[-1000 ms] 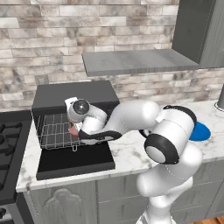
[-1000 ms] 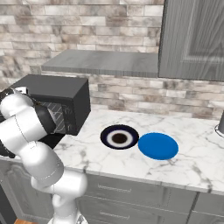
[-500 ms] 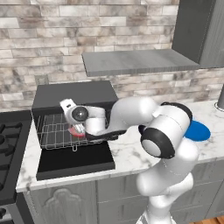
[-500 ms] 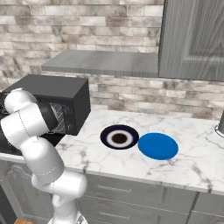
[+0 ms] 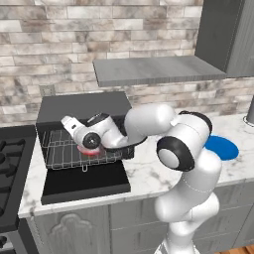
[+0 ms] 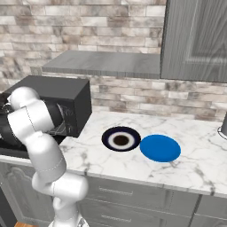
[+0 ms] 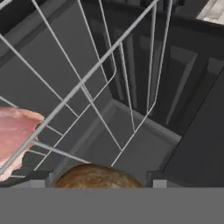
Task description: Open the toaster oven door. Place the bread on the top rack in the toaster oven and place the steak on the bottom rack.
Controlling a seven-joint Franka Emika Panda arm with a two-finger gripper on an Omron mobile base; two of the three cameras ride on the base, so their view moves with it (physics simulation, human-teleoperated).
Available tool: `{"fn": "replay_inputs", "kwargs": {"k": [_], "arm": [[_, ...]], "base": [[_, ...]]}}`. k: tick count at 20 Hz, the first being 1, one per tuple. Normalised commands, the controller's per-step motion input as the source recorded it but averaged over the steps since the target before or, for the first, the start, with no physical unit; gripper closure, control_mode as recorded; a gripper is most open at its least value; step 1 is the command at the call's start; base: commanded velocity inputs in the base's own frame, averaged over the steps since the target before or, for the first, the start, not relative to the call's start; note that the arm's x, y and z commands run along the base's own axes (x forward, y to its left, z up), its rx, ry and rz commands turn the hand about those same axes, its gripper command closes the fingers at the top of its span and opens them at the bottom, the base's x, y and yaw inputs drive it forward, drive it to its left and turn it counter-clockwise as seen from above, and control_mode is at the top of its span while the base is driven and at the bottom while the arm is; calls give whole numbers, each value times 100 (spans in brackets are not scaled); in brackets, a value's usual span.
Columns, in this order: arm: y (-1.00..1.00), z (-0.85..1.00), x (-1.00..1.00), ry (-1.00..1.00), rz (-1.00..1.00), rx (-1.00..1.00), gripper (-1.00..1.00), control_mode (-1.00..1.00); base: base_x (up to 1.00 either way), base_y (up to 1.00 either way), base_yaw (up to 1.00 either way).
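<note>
At the far left of the left base view the black grates of the gas stove (image 5: pixel 11 158) show at the edge of the marble counter (image 5: pixel 149 171), and just beside them stands the toaster oven (image 5: pixel 84 106) with the toaster oven door (image 5: pixel 85 181) folded down flat on the counter in front of it. Inside the open cavity a silver wire rack (image 5: pixel 62 149) with a small loop at its front edge is pulled partly forward, and the steak (image 5: pixel 89 151) lies on it as a pink patch tucked under the robot's wrist. The gripper (image 5: pixel 74 128) is reached into the oven mouth above that rack. In the hand view the steak (image 7: pixel 15 135) sits at the left beneath the crossing wires of a rack (image 7: pixel 109 83), and the bread (image 7: pixel 97 177) shows as a brown rounded top at the bottom centre between the two dark fingertips (image 7: pixel 38 176), with the oven's dark inner wall beyond; the fingers stand at either side of the bun and appear closed on it, though the contact itself is cut off by the frame edge. Further right, in the right base view, a dark round plate (image 6: pixel 121 138) with a pale ring around a dark brown centre rests on the counter, and just beside it, to the right, lies a blue plate (image 6: pixel 160 148)
</note>
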Motion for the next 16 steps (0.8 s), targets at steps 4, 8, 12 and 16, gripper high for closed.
{"fn": "replay_inputs", "kwargs": {"k": [4, 8, 12, 16], "arm": [[26, 2, 2, -18, 31, 0, -100, -100], [6, 23, -5, -13, 31, 0, -100, -100], [0, 32, -33, -3, 29, -2, -100, -100], [0, 38, -38, 1, 26, -11, -100, -100]], "base": [[0, 0, 0], [0, 0, 0], [0, 0, 0], [0, 0, 0]]}}
